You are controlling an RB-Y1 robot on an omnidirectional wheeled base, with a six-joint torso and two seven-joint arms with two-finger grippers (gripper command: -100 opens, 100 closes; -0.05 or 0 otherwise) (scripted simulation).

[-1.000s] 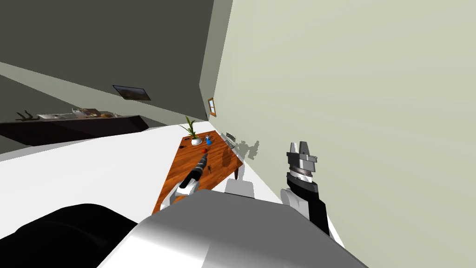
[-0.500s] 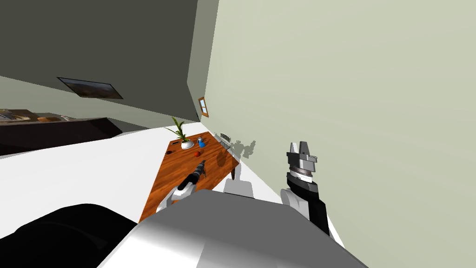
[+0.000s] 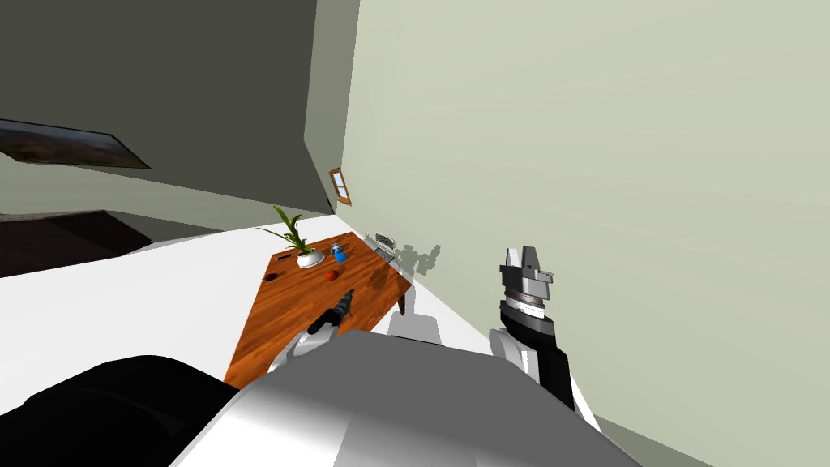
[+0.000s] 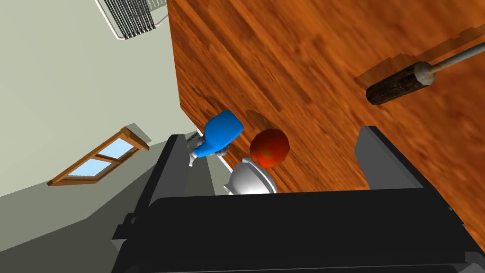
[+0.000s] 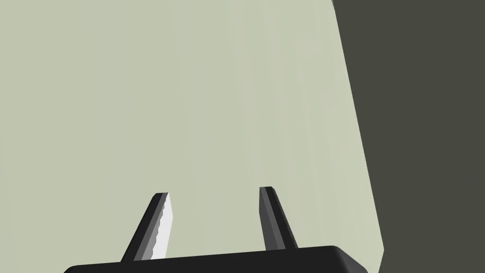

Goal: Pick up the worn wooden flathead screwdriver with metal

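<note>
- Left wrist view: the left gripper [image 4: 271, 135] hangs over a brown wooden tabletop [image 4: 293, 61] with its fingers [image 4: 379, 156] spread wide and nothing between them.
- The screwdriver [image 4: 398, 87] lies flat on the tabletop, near one finger's tip and outside the gap between the two. It is not touching either finger.
- Its handle is dark, worn wood, and a thin grey metal shaft runs from it out to the picture's edge.
- A red round thing [image 4: 269, 147] sits on the tabletop within the fingers' gap, well apart from the screwdriver.
- Just beside the red thing are a blue bottle [image 4: 220, 132] and a white pot [image 4: 250, 182].
- Past the tabletop's edge a pale green wall carries a wooden-framed window [image 4: 99, 159] and a white grille [image 4: 132, 16].
- Head view: the left arm reaches forward over the near half of the tabletop, and a green plant [image 3: 292, 231] stands at the far end.
- The right gripper [image 3: 527, 258] is raised beside the pale green wall, well apart from the tabletop.
- Right wrist view: the right gripper's fingers [image 5: 161, 222] stand apart, released and holding nothing.
</note>
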